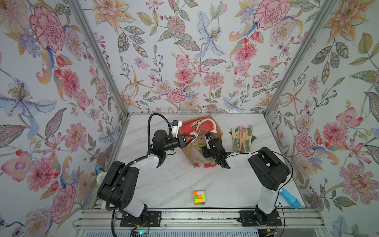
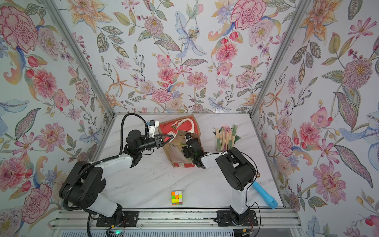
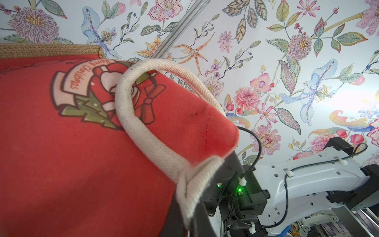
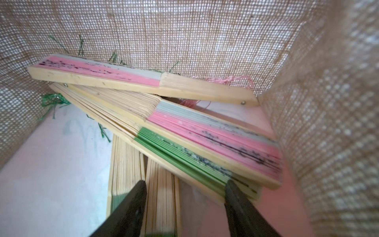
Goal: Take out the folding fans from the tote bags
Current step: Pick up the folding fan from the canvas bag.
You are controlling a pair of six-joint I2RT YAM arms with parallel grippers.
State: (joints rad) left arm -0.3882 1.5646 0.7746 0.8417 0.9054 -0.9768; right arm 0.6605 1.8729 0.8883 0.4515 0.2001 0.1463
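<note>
In both top views the tote bag sits slumped toward the far side of the marble table, its mouth turned toward the robot. The left gripper is clamped shut on the bag's rope handle, propping the mouth open. The right gripper reaches into that mouth, so the right arm is nearer the fans inside. A pile of fans already lies on the table just beside the bag, with bare marble around it. A colour cube and a blue tube lie well apart, near the front edge. The left wrist view is filled by the bag's red panel and looping handle; the gripper tips are hidden. In the right wrist view, inside the bag, the fingers stand apart astride a bamboo-ended fan, pinching nothing; its long axis runs straight ahead of the gripper. A green fan and a pink fan lie slantwise over it, and a second pink fan rests by the back wall. A jute wall crowds one finger, so drawing the fan back along its length looks safest.
</note>
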